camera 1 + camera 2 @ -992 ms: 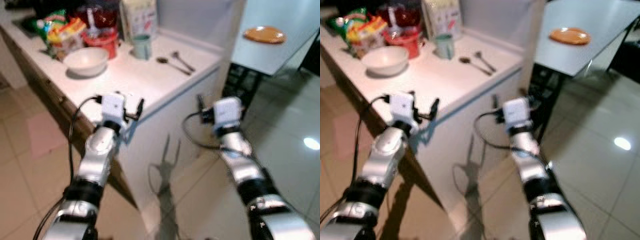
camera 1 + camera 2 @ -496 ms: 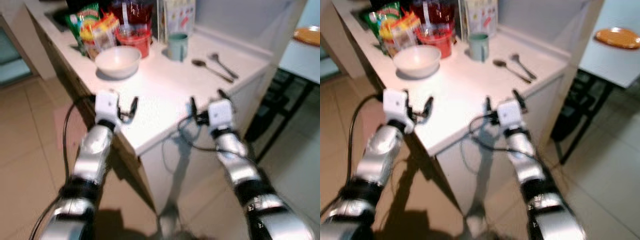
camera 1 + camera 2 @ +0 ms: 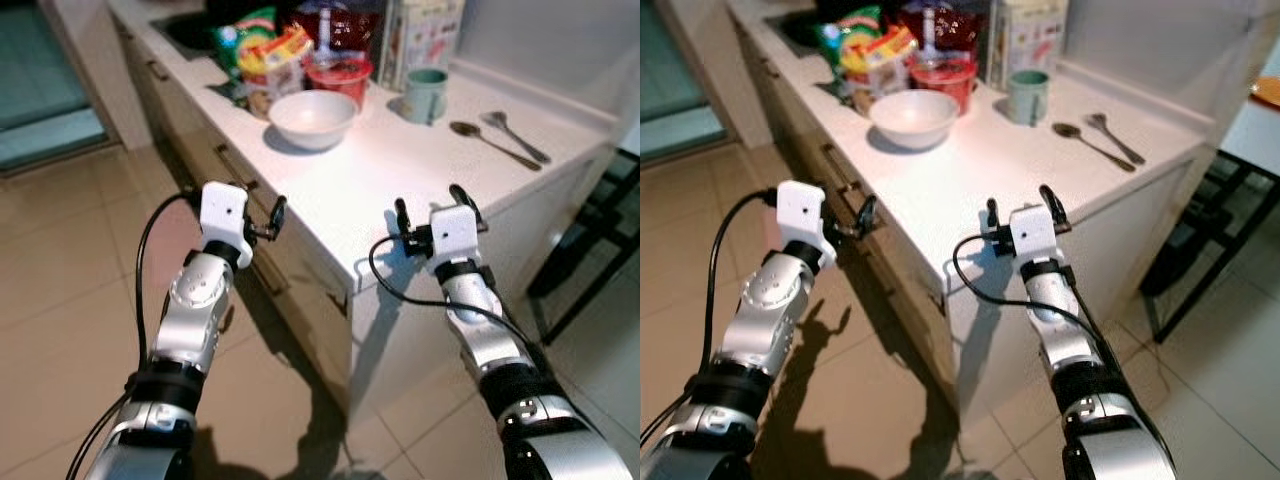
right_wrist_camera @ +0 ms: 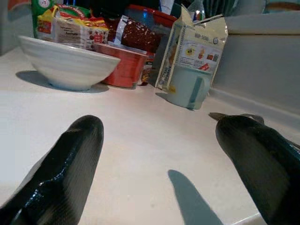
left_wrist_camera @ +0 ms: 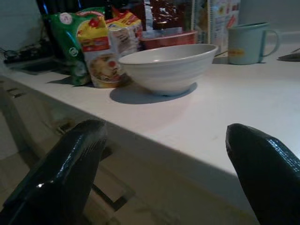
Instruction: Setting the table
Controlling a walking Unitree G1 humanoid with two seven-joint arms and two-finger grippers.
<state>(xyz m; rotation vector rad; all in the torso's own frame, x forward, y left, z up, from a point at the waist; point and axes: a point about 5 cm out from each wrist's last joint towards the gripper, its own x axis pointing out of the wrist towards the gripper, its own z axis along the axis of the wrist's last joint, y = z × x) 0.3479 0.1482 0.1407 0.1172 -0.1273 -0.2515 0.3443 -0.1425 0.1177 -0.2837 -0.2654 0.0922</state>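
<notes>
Your head cameras are showing a spoon (image 3: 494,144) and fork (image 3: 515,134) lying near the far right edge of the white bench (image 3: 400,190). Your left wrist camera is catching the glossy white bowl (image 5: 168,67), rounded and apparently empty, beside crinkled snack packets (image 5: 104,49) and a pale green mug (image 5: 248,43). Your left gripper (image 3: 262,219) is hovering off the bench's front edge, your right gripper (image 3: 431,205) is over its front corner, both with their 2 fingers apart, gripping nothing.

Bowl (image 3: 312,117) on counter (image 3: 400,190), mug (image 3: 426,94) right (spoon (image 3: 494,144) farther right)
</notes>
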